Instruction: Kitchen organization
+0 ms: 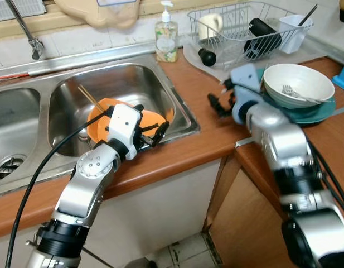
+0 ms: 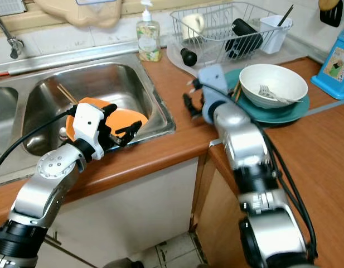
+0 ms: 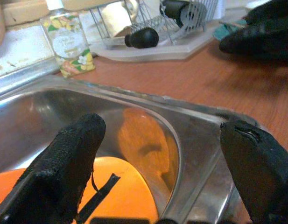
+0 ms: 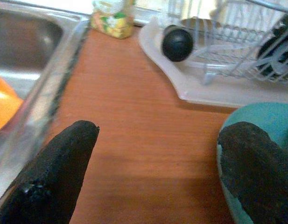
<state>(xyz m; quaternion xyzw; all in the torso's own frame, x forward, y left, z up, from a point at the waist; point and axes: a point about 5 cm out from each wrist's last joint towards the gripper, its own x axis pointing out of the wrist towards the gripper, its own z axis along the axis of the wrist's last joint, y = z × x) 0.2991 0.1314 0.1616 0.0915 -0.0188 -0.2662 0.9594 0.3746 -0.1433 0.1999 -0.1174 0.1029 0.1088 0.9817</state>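
In the sink: orange plate (image 1: pixel 99 120) with chopsticks (image 1: pixel 91 99), unlifted.
Left gripper (image 1: pixel 151 135): spread wide over sink rim, empty.
Right gripper (image 1: pixel 218 104): wide, empty, beside teal plate (image 1: pixel 316 114).
Left: 2 plates unsorted.

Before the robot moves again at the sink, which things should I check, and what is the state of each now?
1. Left claw open, holding nothing: ok, the fingers stand apart over the sink's rim.
2. Right claw open, holding nothing: ok, it hovers over the bare counter.
3. Orange plate within the left claw's reach: ok, it lies in the sink basin just beyond the fingers.
4. Chopsticks clear of the grasp: not ok, they lean on the plate.
5. White bowl stable: ok, it sits on the teal plate with a fork inside.
6. Sink drain free: cannot tell.
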